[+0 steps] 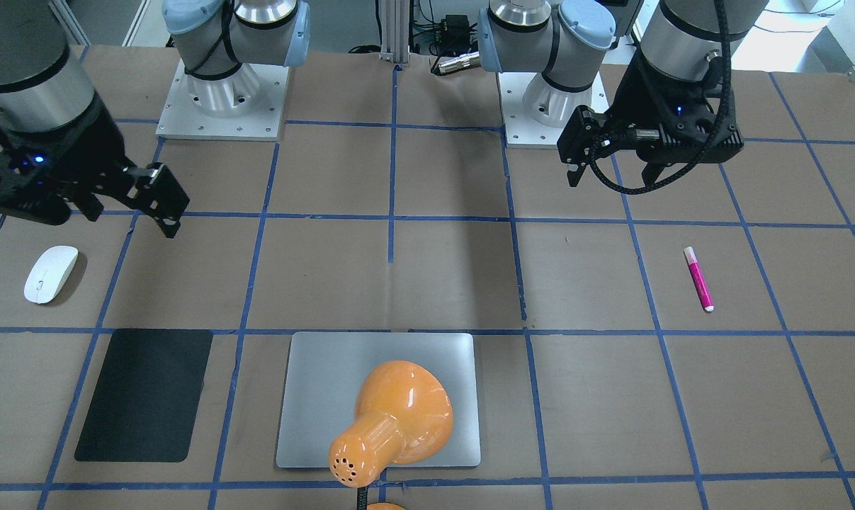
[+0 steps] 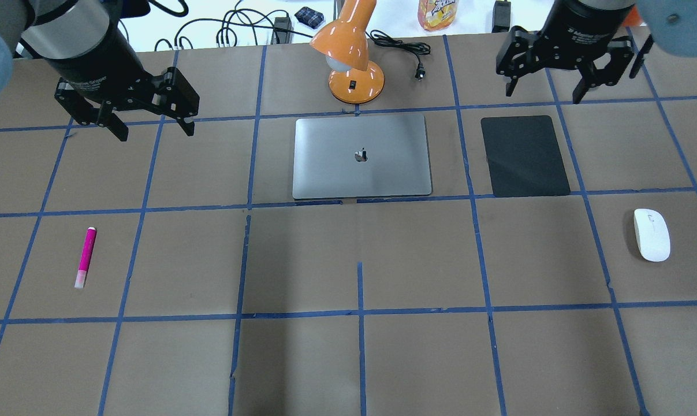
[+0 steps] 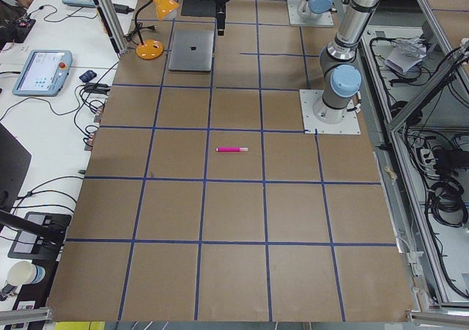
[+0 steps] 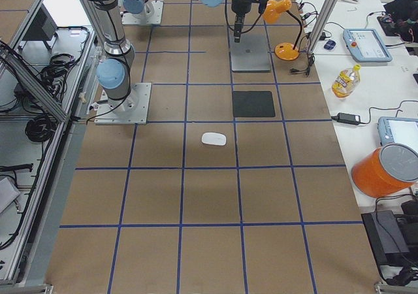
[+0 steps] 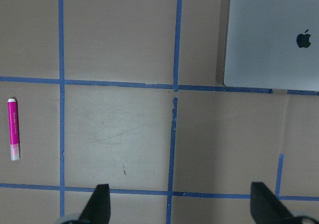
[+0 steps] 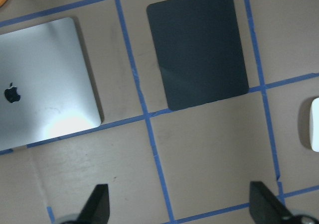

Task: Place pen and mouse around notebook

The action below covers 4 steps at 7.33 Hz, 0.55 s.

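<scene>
The pink pen (image 2: 85, 257) lies on the brown table at the left, also at the left edge of the left wrist view (image 5: 14, 128). On the far right rests the white mouse (image 2: 651, 234), cut by the right wrist view's edge (image 6: 313, 124). The silver notebook (image 2: 361, 156) lies closed at the centre back. My left gripper (image 2: 155, 130) hovers open and empty above the table, between pen and notebook. My right gripper (image 2: 544, 92) hangs open and empty behind the black mat, well away from the mouse.
A black mat (image 2: 524, 155) lies right of the notebook. An orange desk lamp (image 2: 354, 63) stands just behind the notebook, its head leaning over it in the front view (image 1: 392, 425). Cables and a bottle (image 2: 438, 13) sit past the table's far edge.
</scene>
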Tool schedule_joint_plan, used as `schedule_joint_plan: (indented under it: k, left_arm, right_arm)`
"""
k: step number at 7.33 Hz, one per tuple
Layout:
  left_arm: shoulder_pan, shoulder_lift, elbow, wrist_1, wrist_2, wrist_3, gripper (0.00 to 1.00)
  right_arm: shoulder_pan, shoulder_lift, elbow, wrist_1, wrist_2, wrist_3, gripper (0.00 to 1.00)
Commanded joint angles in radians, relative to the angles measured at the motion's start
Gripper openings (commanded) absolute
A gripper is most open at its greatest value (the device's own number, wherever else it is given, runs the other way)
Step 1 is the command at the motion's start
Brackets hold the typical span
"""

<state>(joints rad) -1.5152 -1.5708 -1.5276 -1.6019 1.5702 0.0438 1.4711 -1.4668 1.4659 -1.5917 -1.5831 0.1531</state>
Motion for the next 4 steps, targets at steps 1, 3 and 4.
schedule_joint_plan:
  k: [1,3,4]
  left_arm:
    - [0.169,-0.023,-0.044,0.003,-0.008,0.141,1.0]
    - [0.435,-0.05,-0.251,0.238,-0.015,0.335,1.0]
    - [0.543,-0.069,-0.369,0.404,-0.015,0.47,1.0]
  right_arm:
    - [-0.141,0.002,0.034,0.021,-0.008,-0.047,1.0]
    - [-0.283,0.005,0.173,-0.11,-0.006,-0.23,1.0]
    - [-0.363,0.005,0.274,-0.234,-0.009,-0.312,1.0]
